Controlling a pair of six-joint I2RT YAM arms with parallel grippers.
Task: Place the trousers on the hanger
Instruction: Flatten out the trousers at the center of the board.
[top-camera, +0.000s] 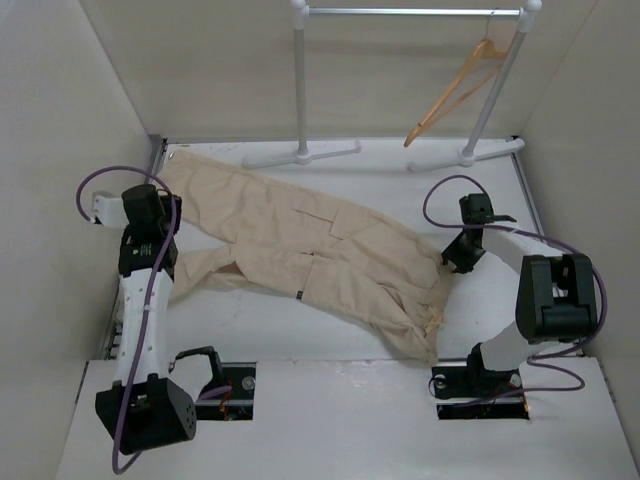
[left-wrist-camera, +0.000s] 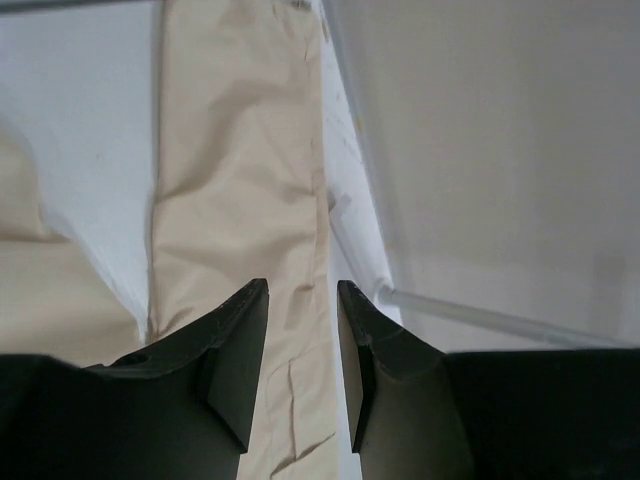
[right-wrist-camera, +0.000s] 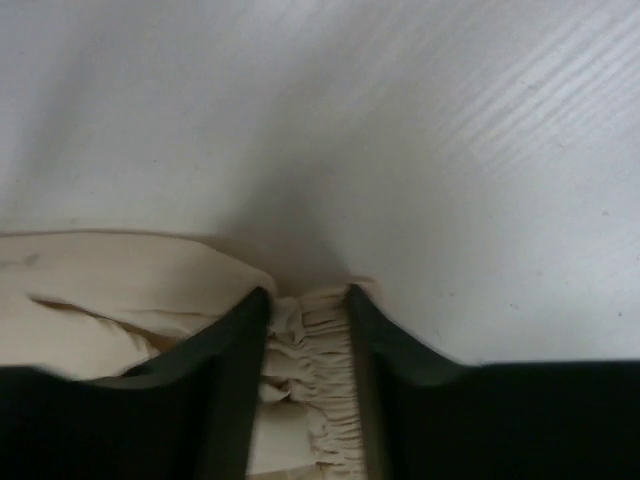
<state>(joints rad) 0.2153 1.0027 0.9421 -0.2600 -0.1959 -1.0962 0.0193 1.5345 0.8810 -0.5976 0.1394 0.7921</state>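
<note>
**White table (top-camera: 250, 320), shallow grip**

Trousers (top-camera: 320, 250) lie sprawled on the table, well apart from the hanger (top-camera: 455, 88) on the rail (top-camera: 400, 12). Right hand (right-wrist-camera: 305, 295) is closing on only bunched waistband (right-wrist-camera: 310, 370), which may slip when lifted. Left hand (left-wrist-camera: 300, 290) hangs spread over a leg (left-wrist-camera: 230, 150).

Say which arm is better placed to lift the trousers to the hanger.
Right, probably. The right hand straddles the trousers at their gathered waistband; the hanger hangs on its side. The left hand is over a leg, farther off.
</note>
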